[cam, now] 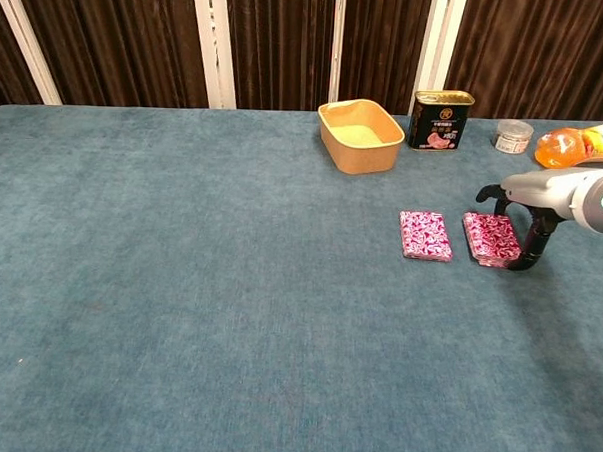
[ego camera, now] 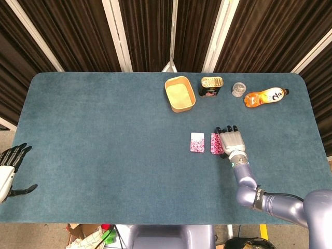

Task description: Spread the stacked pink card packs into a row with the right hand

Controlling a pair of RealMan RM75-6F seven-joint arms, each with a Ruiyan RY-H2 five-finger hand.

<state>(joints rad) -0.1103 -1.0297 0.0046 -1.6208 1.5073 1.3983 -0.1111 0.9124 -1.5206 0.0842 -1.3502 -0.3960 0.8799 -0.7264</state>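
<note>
Chest view shows two pink patterned card packs on the blue felt worktop (cam: pixel 179 281): a single pack (cam: pixel 425 235) lying alone, and a short stack (cam: pixel 491 238) just right of it. How many remain stacked cannot be told. The right robot hand (cam: pixel 524 228) rests over the stack's right edge, fingers arched down onto it, pressing rather than grasping. Risk: the stack may slide whole instead of shearing. The left robot hand (ego camera: pixel 9 171) hangs released at the worktop edge. Beyond stand one tan tub (cam: pixel 360 136), one tin (cam: pixel 439 119), one small jar (cam: pixel 513 135), one orange bottle (cam: pixel 580 145).

Two card packs (cam: pixel 425 235) (cam: pixel 491 238) side by side (hand (ego camera: pixel 232 140) right)
</note>
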